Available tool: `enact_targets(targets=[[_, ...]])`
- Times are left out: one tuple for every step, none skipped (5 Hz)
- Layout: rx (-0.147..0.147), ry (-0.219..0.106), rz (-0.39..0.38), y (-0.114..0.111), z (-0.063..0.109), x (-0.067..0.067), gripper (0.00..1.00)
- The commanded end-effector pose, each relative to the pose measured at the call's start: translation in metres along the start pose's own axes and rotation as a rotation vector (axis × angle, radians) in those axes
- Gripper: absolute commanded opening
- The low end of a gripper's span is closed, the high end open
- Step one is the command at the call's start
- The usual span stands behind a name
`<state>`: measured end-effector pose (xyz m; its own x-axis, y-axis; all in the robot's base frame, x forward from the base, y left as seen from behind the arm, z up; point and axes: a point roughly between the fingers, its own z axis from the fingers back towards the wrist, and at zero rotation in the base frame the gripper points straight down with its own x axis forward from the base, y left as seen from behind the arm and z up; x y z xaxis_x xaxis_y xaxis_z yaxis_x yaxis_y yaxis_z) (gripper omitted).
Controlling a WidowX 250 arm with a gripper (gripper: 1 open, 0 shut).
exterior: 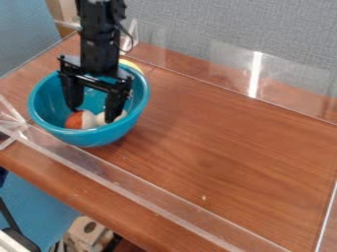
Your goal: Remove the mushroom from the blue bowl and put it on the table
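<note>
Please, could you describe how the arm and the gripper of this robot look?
The arm is black, with a dark cable looping at its side. The gripper is black too, with a wide crosspiece and two angular fingers. I can read no markings.

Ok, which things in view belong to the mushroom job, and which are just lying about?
Job:
- black gripper
- mushroom with reddish-brown cap
- round turquoise-blue plastic bowl
- brown wood-grain table

Lying about:
- yellow object behind bowl
</note>
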<state>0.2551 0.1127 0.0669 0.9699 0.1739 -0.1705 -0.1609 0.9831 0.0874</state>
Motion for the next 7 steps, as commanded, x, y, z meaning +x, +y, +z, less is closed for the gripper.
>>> enact_targets(targets=[[0.008,-0.026,0.018,0.009,0.002,0.003,1.00],[0.006,-0.024,0.015,0.011,-0.002,0.005,0.00],[-0.006,-0.027,0.011,0.011,-0.002,0.005,0.00],[-0.015,-0.027,0.011,0.012,-0.004,0.005,1.00],[-0.024,-0.028,0.009,0.013,-0.005,0.005,1.00],[-0.025,-0.027,0.006,0.013,-0.007,0.007,0.00],[-0.042,-0.074,0.009,0.013,0.018,0.004,0.00]])
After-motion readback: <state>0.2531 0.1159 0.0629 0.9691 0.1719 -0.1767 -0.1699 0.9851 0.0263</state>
